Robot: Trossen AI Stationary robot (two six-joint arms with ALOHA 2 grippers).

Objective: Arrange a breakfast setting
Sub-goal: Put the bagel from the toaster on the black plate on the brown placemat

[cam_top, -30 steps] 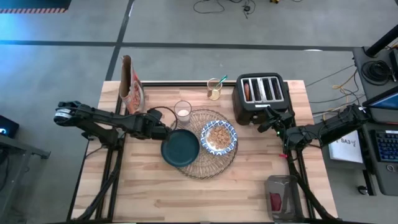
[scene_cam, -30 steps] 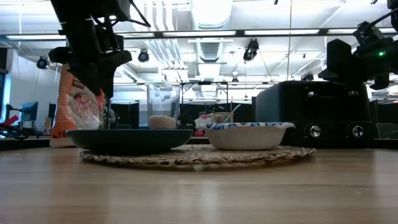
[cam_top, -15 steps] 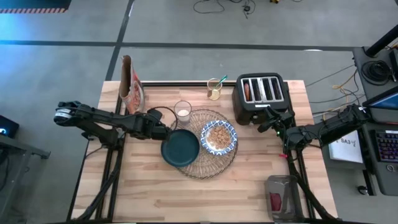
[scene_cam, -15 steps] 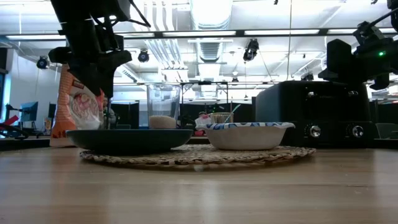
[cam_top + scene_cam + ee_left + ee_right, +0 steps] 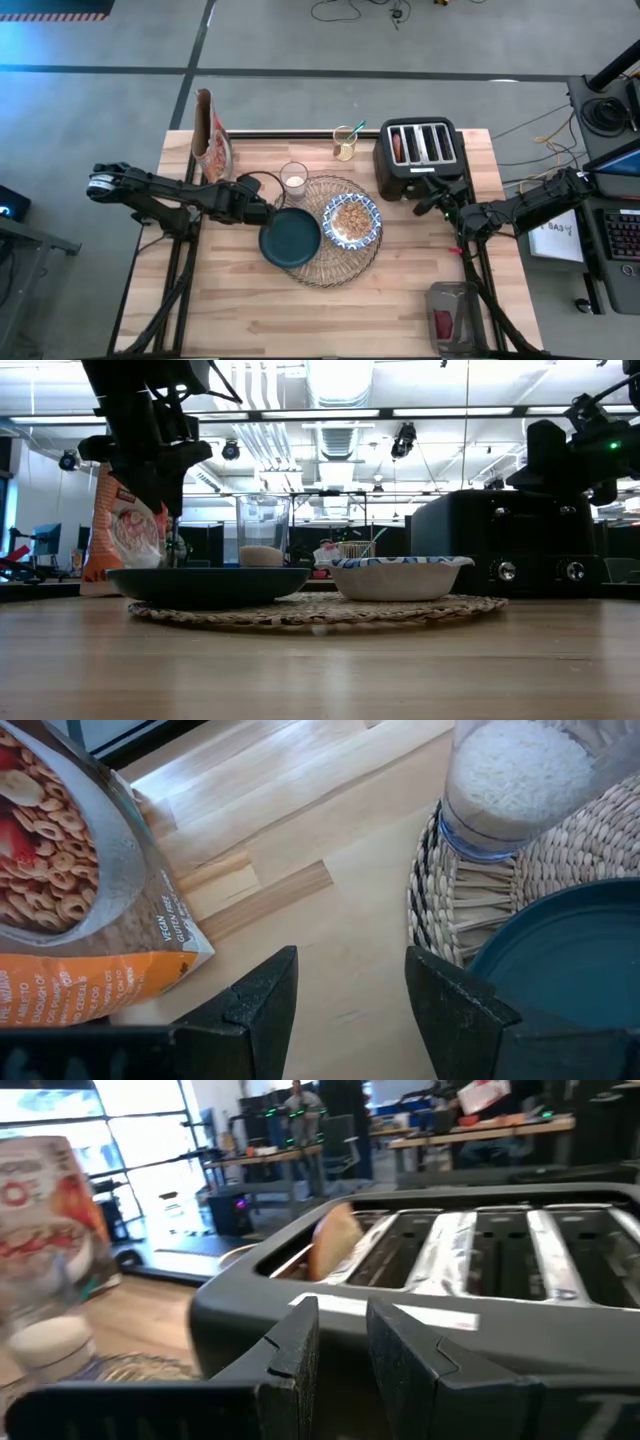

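The round tan woven placemat [image 5: 335, 262] lies mid-table. The dark teal plate [image 5: 290, 238] rests on its left part, overhanging the mat's left edge. The blue-and-white bowl [image 5: 351, 220], holding cereal, stands on the mat's right part. The small clear glass [image 5: 293, 178], with something white in its bottom, stands at the mat's far left edge. My left gripper [image 5: 264, 212] is open and empty just left of the plate [image 5: 570, 960], above bare table. My right gripper [image 5: 425, 200] is open by a narrow gap, empty, at the black toaster's [image 5: 450, 1290] near side.
A cereal bag [image 5: 212, 150] stands at the far left. A small jar [image 5: 346, 143] with a teal-handled utensil stands at the far edge, left of the toaster [image 5: 420, 155], which has something in its left slot. A grey and red object [image 5: 452, 318] lies at the near right.
My right gripper has moved a little toward the table's left, along the toaster's near side. Everything else has kept still.
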